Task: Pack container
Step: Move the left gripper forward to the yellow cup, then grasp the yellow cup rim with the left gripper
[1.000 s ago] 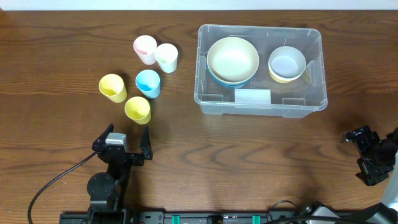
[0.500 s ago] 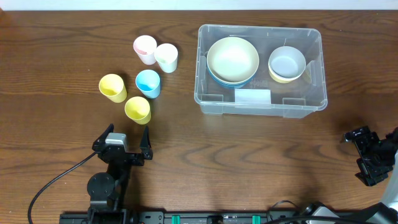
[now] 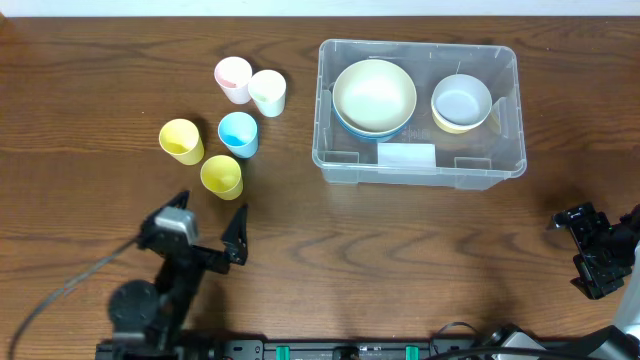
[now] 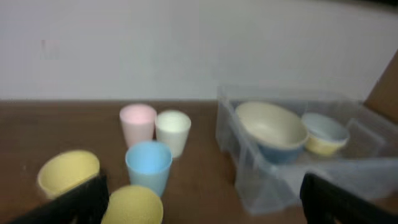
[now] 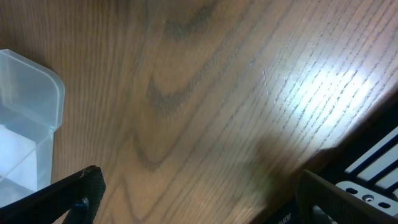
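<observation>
The left gripper [image 3: 208,226] is hanging at 7 o'clock of the table [image 3: 90,90], jaws wide apart and holding nothing. The right gripper [image 3: 586,250] is waiting at 4 o'clock, also spread and empty.

The container [image 3: 420,44] is standing at 1 o'clock. Inside it, a cream bowl [image 3: 374,93] is sitting in a blue one, and at its 3 o'clock a small pale bowl [image 3: 461,100] is sitting in a yellow one; nesting them is probably saving room.

Five cups are standing upright at 10 o'clock, well apart from the container: pink [image 3: 232,78], white [image 3: 267,92], blue [image 3: 238,133] and two yellow [image 3: 181,140] [image 3: 221,176]. The nearest yellow cup is just beyond the left gripper at its 12 o'clock, so this arm is, I think, preparing to take it.
</observation>
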Robot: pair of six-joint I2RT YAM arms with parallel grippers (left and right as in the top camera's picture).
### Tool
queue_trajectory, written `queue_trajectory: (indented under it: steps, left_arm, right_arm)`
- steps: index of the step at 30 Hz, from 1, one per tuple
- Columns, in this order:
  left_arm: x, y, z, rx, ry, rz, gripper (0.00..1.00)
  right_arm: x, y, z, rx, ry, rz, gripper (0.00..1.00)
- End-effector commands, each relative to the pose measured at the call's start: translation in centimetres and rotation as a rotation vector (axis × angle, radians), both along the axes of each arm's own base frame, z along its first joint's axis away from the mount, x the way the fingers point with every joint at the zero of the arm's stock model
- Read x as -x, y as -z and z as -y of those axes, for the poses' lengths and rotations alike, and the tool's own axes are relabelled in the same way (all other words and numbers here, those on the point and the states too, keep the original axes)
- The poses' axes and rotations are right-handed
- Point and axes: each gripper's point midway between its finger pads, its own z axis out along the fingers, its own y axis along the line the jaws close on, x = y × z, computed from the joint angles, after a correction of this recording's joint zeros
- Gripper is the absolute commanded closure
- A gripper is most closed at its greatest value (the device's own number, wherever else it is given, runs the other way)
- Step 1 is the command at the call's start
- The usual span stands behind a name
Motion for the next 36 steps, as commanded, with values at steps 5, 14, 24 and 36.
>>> queue_trajectory:
  steps: [5, 14, 24, 36]
  left_arm:
    - [-1.4, -3.5, 1.8, -0.046, 0.134, -0.386, 0.02]
    - [-4.1, -0.5, -2.6, -0.035, -0.178, -0.905, 0.02]
    - [-5.2, 6.4, -2.5, 0.013, -0.251, -1.293, 0.02]
    - [-7.5, 9.4, -6.3, 0.249, -0.536, -1.373, 0.02]
  right_arm:
    - [0.0, -0.2, 0.1, 0.003, 0.022, 0.015, 0.01]
    - [0.0, -0.2, 0.1, 0.003, 0.022, 0.015, 0.01]
    - [0.0, -0.2, 0.1, 0.003, 0.022, 0.015, 0.01]
    - [0.0, -0.2, 0.1, 0.003, 0.022, 0.015, 0.01]
